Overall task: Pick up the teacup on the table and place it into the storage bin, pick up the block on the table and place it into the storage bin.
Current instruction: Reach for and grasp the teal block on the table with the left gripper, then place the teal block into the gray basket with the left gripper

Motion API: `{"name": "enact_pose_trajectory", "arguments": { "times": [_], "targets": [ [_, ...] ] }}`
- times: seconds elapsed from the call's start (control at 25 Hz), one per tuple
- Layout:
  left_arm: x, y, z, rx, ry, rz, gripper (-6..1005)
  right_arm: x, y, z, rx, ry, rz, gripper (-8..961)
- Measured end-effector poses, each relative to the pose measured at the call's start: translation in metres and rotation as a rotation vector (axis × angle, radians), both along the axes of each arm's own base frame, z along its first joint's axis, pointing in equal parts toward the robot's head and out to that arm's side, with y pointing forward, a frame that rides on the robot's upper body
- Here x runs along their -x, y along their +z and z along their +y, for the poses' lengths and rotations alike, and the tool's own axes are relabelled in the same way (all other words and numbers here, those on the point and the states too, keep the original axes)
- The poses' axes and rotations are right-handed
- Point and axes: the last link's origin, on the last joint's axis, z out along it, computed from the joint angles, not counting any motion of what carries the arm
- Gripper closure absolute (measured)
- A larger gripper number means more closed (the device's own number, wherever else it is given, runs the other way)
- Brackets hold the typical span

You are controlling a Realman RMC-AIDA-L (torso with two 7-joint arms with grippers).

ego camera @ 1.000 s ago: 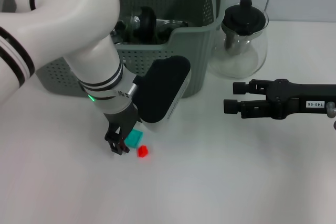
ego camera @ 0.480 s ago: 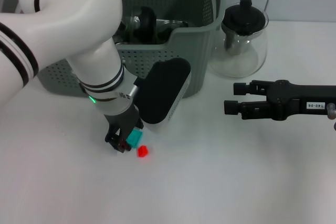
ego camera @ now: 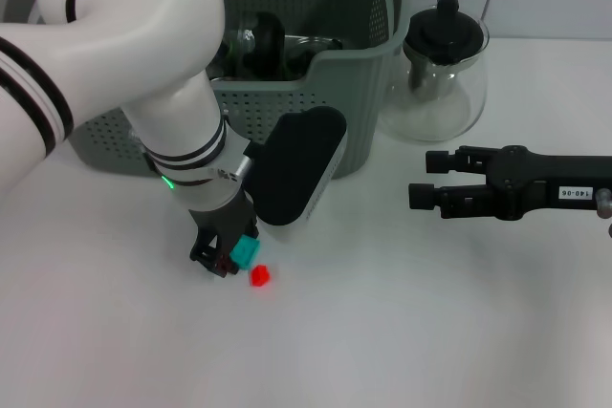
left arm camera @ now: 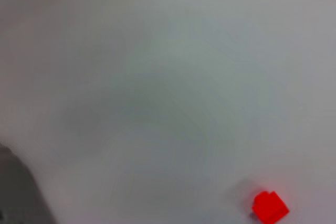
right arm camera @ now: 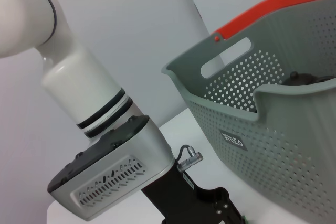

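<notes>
Gripping teal block [ego camera: 247, 252], left gripper [ego camera: 222, 260] (red piece [ego camera: 259, 276] just beside).

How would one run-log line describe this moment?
left gripper: at teal block | red block: on table | right gripper: idle

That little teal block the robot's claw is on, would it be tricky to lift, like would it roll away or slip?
Probably not. The teal block looks flat-sided, so it should sit rather than roll. It seems small and likely light beside the left gripper. Being so small, it might twist or slip out if caught off-centre. The red block lies close by and could get nudged.
</notes>
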Motion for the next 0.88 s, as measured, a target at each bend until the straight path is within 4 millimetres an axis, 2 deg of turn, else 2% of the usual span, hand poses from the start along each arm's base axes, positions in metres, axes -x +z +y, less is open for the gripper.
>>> {"name": "enact_pose_trajectory", "arguments": {
  "times": [0.32,0.44,0.6,0.76,0.88],
  "targets": [
    [-0.003,0.003,-0.002,-0.015,0.036,-0.003,547,-0.001,0.002,0.0,-0.006,0.003,0.004,9],
    [-0.01,0.018,-0.007,-0.017,0.111,-0.049,578,-0.001,0.002,-0.001,-0.008,0.007,0.003,9],
    [-0.023,0.057,-0.017,-0.027,0.297,-0.251,588,-0.002,0.003,-0.001,-0.01,0.011,0.001,9],
    [-0.033,0.113,-0.014,-0.144,0.477,-0.586,588,-0.002,0.005,0.0,-0.012,0.016,-0.001,9],
    [-0.041,0.162,-0.003,-0.29,0.603,-0.854,588,-0.002,0.005,0.0,-0.014,0.02,-0.003,9]
  ]
}}
